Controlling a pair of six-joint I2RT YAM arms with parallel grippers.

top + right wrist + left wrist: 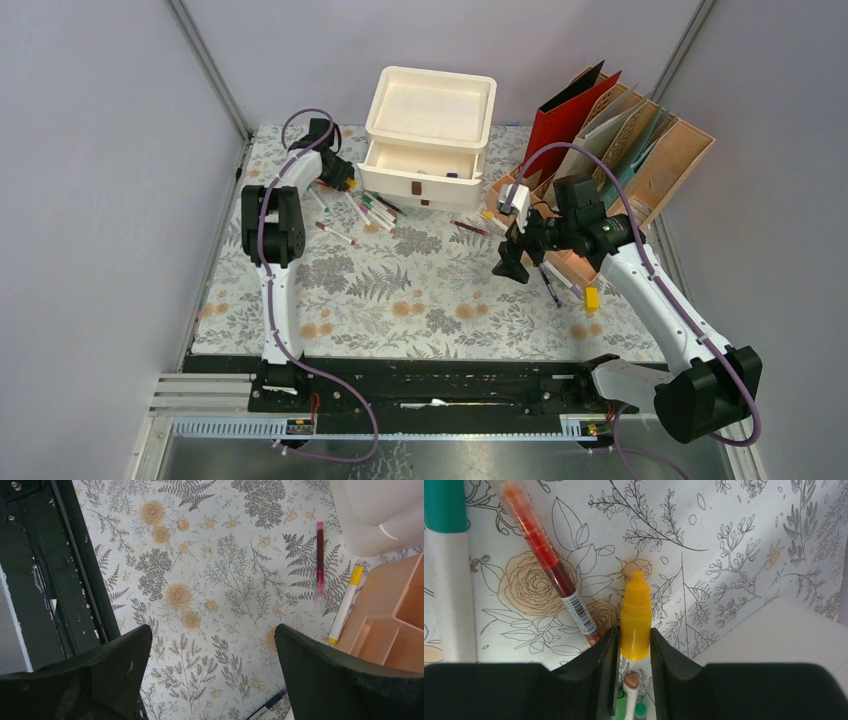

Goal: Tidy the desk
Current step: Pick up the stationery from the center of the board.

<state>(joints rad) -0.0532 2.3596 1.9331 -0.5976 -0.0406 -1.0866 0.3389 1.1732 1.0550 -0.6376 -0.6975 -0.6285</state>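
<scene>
**Left gripper (634,632) clamps yellow bottle (635,625) at far left of the desk (420,300)**

The desk fills the middle of the top view, pens (370,212) strewn over its floral cloth; the left gripper's jaws press both sides of the small yellow bottle, a red pen (549,565) just left of it; the right gripper (212,629) hangs spread wide, grasping nothing, near a wooden file rack (640,160) at far right; a white drawer box (430,135) stands far centre.

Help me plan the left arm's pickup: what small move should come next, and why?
Probably close the left hand firmly on the yellow dropper bottle. Its fingers flank the bottle's base on both sides, but whether they press it yet is unclear. The red pen lies apart to one side, so closing should catch only the bottle.
</scene>
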